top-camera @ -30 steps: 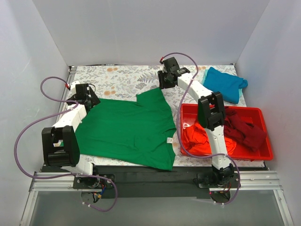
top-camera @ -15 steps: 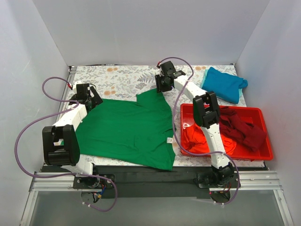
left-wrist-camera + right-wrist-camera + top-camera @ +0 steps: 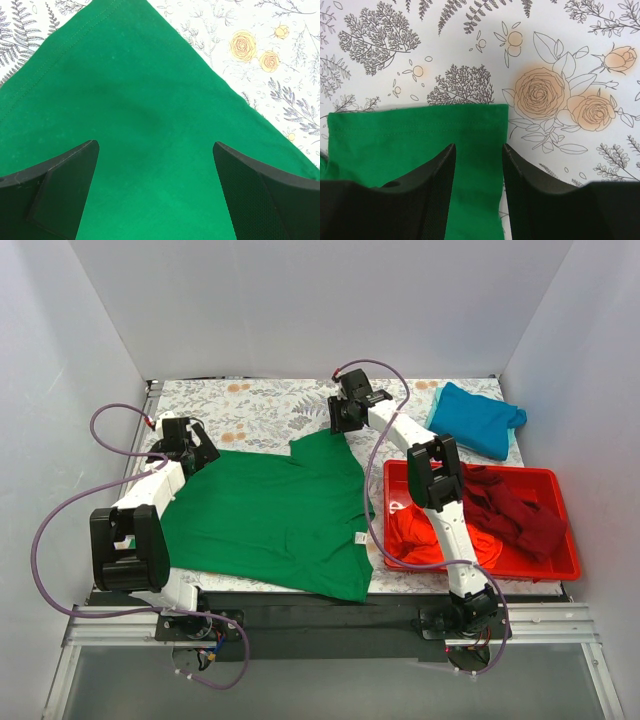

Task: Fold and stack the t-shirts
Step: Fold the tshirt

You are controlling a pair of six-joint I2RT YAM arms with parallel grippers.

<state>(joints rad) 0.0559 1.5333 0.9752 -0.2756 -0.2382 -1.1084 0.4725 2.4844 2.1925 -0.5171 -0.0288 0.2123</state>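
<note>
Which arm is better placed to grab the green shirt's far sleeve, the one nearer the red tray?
Right. The right hand hangs above that sleeve, fingers over its end. The left hand is open above the opposite corner of the shirt.

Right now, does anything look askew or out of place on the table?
The green shirt lies skewed, and its near corner seems to hang past the table edge. The orange shirt and maroon shirt sit crumpled in the tray. The teal shirt looks folded.
</note>
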